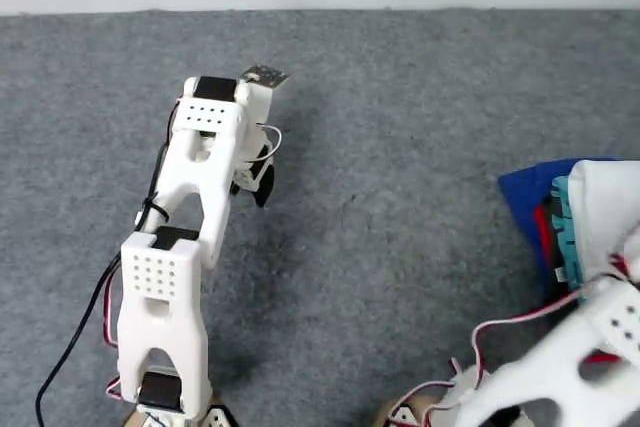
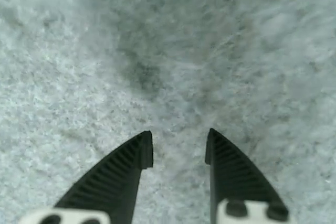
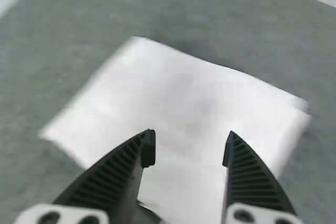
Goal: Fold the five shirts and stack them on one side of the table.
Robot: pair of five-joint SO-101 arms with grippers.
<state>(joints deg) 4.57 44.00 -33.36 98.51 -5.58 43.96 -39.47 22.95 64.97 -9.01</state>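
We saw folded shirts (image 1: 600, 207) piled at one side of the desk (image 1: 400, 147), so the job looked almost done. Our left pincer (image 2: 179, 145) and right pincer (image 3: 190, 145) were part open and empty.

Through the left wrist camera I see my left gripper (image 2: 179, 142) from just behind, its two black ribbed fingers (image 2: 119, 174) parted with a clear gap between the tips. They hang close over fuzzy grey felt (image 2: 262, 45). Taking the gripper's pointing direction as twelve o'clock, a darker shadowy patch (image 2: 143, 76) lies on the felt at about eleven o'clock.
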